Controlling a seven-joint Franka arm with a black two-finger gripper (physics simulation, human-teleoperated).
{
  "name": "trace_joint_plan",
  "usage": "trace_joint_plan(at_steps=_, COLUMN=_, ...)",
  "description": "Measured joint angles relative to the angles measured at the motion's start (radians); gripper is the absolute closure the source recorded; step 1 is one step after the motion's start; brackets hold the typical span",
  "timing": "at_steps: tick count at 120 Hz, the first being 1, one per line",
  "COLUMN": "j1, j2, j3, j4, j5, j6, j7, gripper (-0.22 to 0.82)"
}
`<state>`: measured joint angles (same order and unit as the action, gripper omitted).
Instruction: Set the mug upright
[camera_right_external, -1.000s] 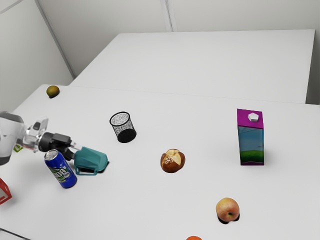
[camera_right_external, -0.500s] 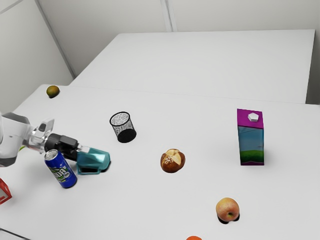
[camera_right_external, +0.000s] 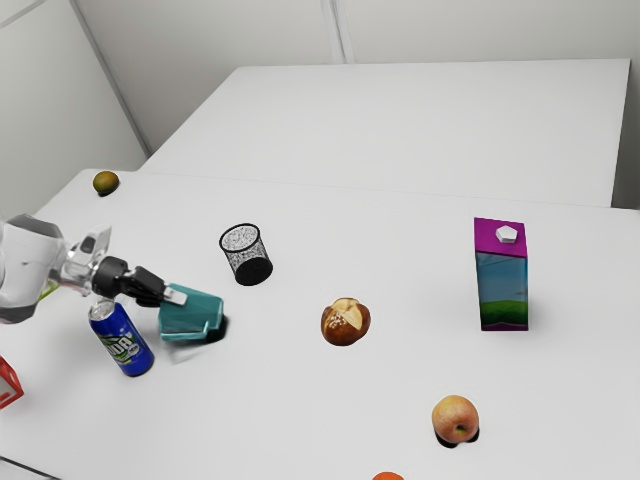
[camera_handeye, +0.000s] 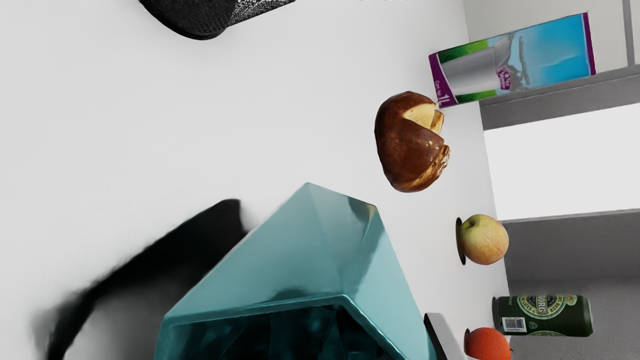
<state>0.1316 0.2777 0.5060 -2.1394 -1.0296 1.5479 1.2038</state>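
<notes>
In the exterior view my gripper (camera_right_external: 176, 295) is at the teal mug (camera_right_external: 193, 312), just past the blue can. The mug is tilted on its side, its base away from my hand, with its shadow offset beneath it, so it looks raised off the table. The wrist view has the mug (camera_handeye: 300, 260) with its opening facing my hand, held in my gripper (camera_handeye: 310, 345). One finger (camera_handeye: 442, 335) lies along the mug's outer wall; the other is hidden by the mug.
A blue can (camera_right_external: 122, 340) stands close beside the mug and hand. The black mesh cup (camera_right_external: 247, 256), bread roll (camera_right_external: 345, 321), carton (camera_right_external: 502, 278) and apple (camera_right_external: 455, 418) are spread toward the exterior view's right. A red box (camera_right_external: 8, 382) sits at its left edge.
My hand has moved slightly toward the exterior view's right and upward, carrying the mug. The mug has turned a little, and its shadow has separated from it. The other objects stayed put.
</notes>
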Motion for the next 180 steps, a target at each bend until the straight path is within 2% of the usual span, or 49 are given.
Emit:
trace_joint_plan(at_steps=15, j1=-0.018, j2=-0.066, j3=-0.025, j4=0.074, j5=0.054, j6=0.019, j7=-0.021, gripper=0.76)
trace_joint_plan(at_steps=28, j1=-0.018, j2=-0.097, j3=-0.059, j4=0.209, j5=0.214, j6=0.015, j7=-0.073, gripper=0.77)
trace_joint_plan(at_steps=37, j1=-0.020, j2=-0.108, j3=-0.125, j4=0.326, j5=0.388, j6=0.002, j7=-0.128, gripper=0.77)
trace_joint_plan(at_steps=46, j1=-0.061, j2=-0.126, j3=-0.176, j4=0.364, j5=0.555, j6=0.019, j7=-0.197, gripper=0.78)
trace_joint_plan(at_steps=60, j1=-0.114, j2=-0.141, j3=-0.228, j4=0.326, j5=0.706, j6=0.120, j7=-0.302, gripper=0.78)
trace_joint_plan(at_steps=77, j1=-0.131, j2=-0.193, j3=-0.248, j4=0.167, j5=0.776, j6=0.263, j7=-0.417, gripper=0.78)
trace_joint_plan(at_steps=89, j1=-0.127, j2=-0.202, j3=-0.254, j4=0.103, j5=0.813, j6=0.343, j7=-0.489, gripper=0.78)
trace_joint_plan(at_steps=113, j1=-0.139, j2=-0.189, j3=-0.329, j4=0.087, j5=1.029, j6=0.426, j7=-0.634, gripper=0.78)
trace_joint_plan(at_steps=144, j1=-0.135, j2=-0.174, j3=-0.349, j4=0.080, j5=1.121, j6=0.485, j7=-0.788, gripper=0.78)
trace_joint_plan(at_steps=166, j1=-0.136, j2=-0.166, j3=-0.348, j4=0.059, j5=1.122, j6=0.510, j7=-0.859, gripper=0.40)
trace_joint_plan(at_steps=180, j1=-0.135, j2=-0.167, j3=-0.348, j4=0.055, j5=1.122, j6=0.521, j7=-0.894, gripper=0.24)
